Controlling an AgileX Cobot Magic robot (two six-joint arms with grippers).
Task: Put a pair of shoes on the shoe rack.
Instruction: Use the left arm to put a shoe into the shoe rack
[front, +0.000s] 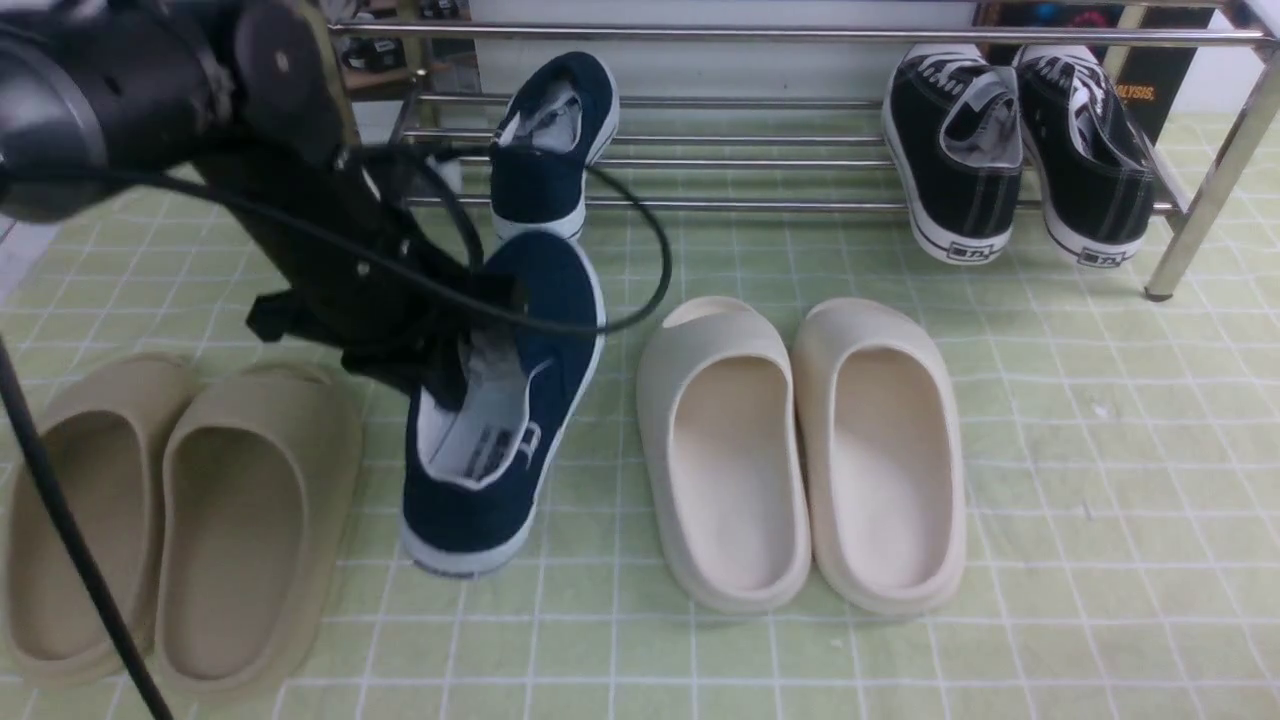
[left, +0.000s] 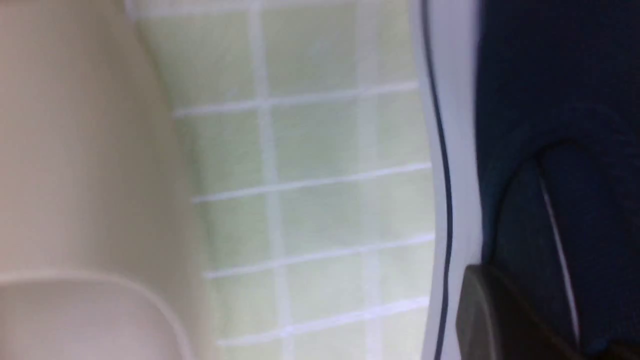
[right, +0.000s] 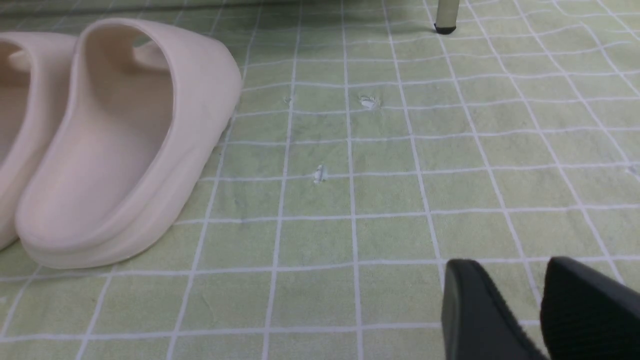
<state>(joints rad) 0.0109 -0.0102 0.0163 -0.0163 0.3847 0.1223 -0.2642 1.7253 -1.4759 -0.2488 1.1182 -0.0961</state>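
Pair of shoes, front view: you have them split. The far navy slip-on (front: 552, 140) stands heel-down on the lower bars of the shoe rack (front: 800, 36), towards its left end. The near navy slip-on (front: 505, 420) is being lifted off the green checked mat (front: 1100, 450) in front of the rack, between the beige slides (front: 180, 510) and the cream slides (front: 800, 450).
Left arm, front view: your left gripper (front: 448, 382) grips the near slip-on's opening at its left wall.
Black sneakers (front: 1020, 150), front view: heels down at the rack's right end.
Left wrist view: blurred. A dark finger (left: 500, 320) lies against navy canvas beside the white sole, so your jaws seem clamped on that side wall.
Right wrist view: your right gripper (right: 515, 270) hovers low over the mat beside a cream slide, fingers slightly parted, holding nothing.
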